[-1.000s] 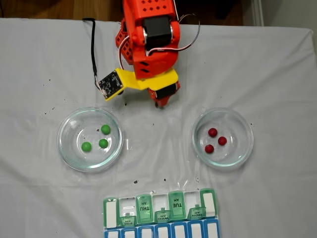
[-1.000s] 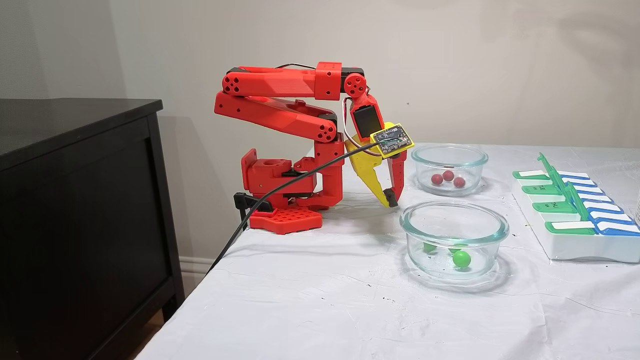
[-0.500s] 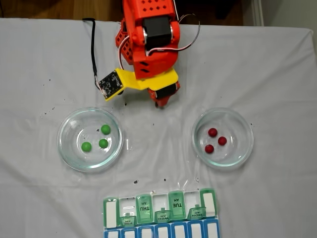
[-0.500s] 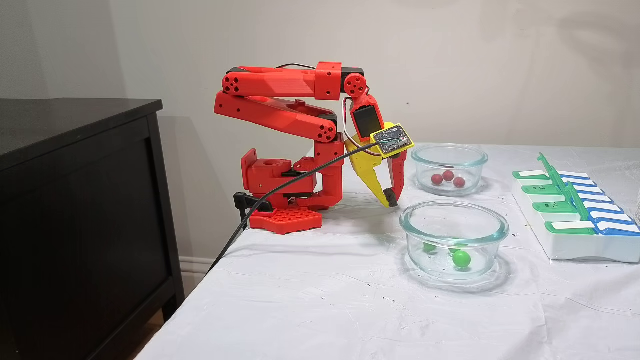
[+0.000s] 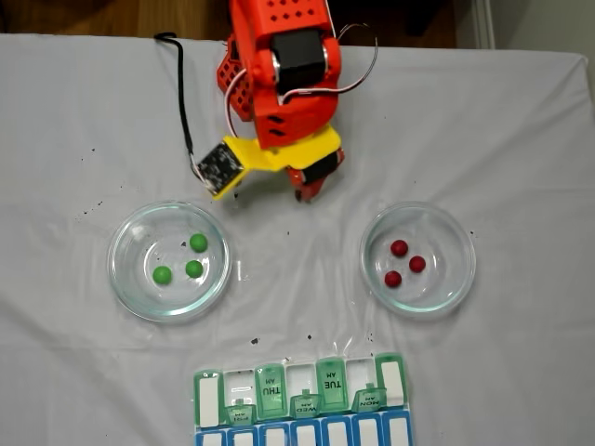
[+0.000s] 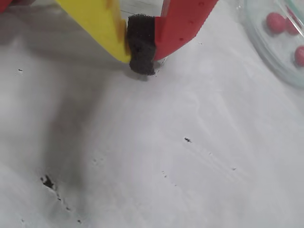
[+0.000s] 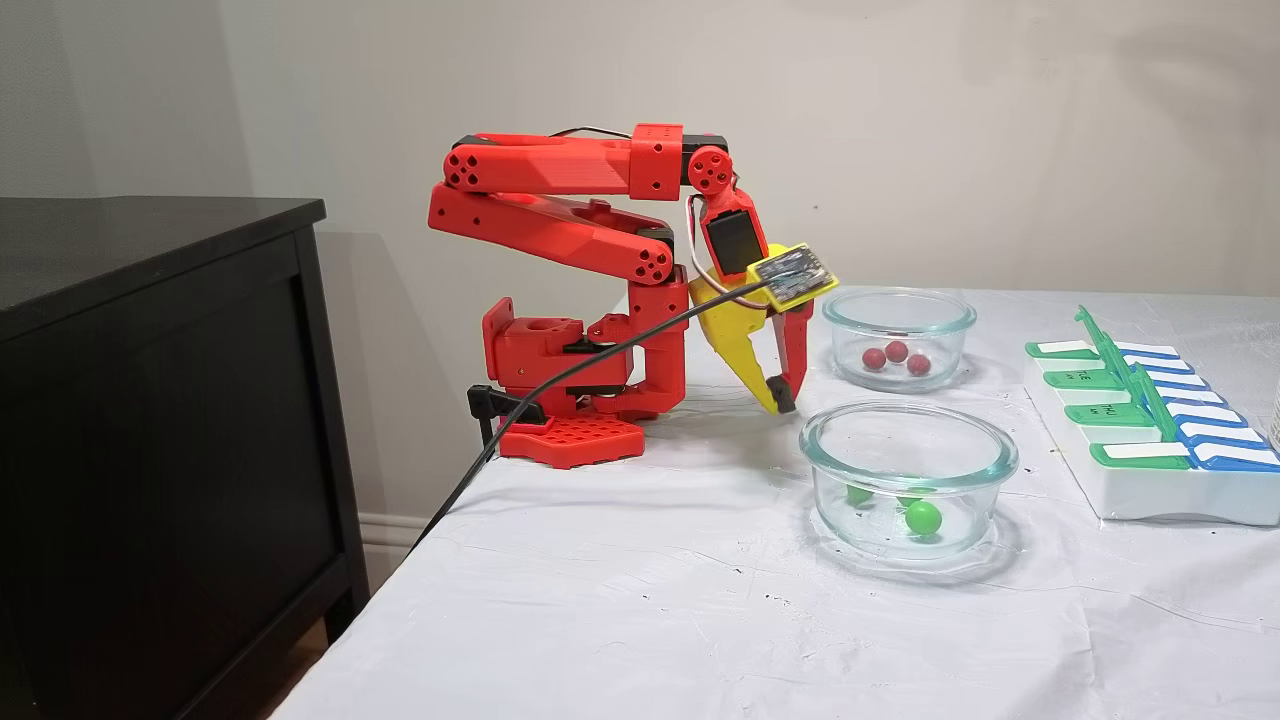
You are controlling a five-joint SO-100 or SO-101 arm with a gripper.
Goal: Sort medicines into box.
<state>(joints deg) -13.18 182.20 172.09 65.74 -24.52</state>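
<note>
My tool (image 6: 141, 47) is clenched, black foam pads pressed together, empty, just above the white cloth surface (image 6: 190, 156). Beyond: round glass dishes holding glossy green balls (image 5: 185, 260) and red balls (image 5: 403, 263). Farthest: flat box (image 5: 302, 401).

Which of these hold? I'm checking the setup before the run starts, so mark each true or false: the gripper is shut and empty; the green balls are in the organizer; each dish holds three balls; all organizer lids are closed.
1. The gripper is shut and empty: true.
2. The green balls are in the pill organizer: false, they lie in a glass dish.
3. Each dish holds three balls: true; the red balls are in the other dish.
4. All lids are closed: false, several stand open.
</note>
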